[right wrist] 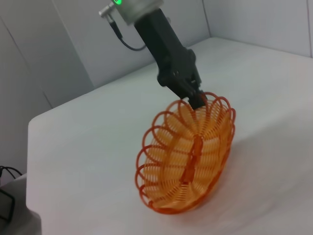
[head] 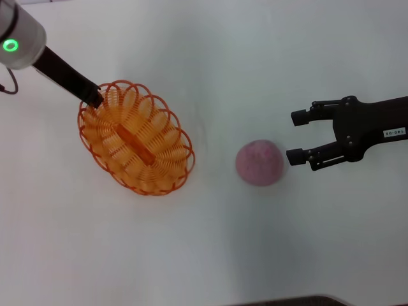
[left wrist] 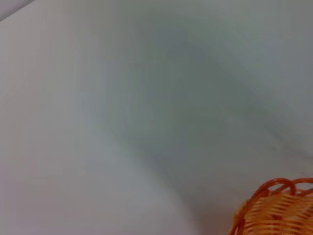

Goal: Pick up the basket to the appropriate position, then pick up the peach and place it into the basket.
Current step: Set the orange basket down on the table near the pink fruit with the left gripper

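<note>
basket (head: 136, 138) hangs light and springy, rim pinched in my left claw (head: 95, 99); right claw (head: 297, 136) gapes beside peach (head: 259, 163).

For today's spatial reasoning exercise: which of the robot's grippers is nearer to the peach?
The right gripper. It sits open just beside the peach, not touching it. The left gripper is far across the table, clamped on the basket rim.
</note>
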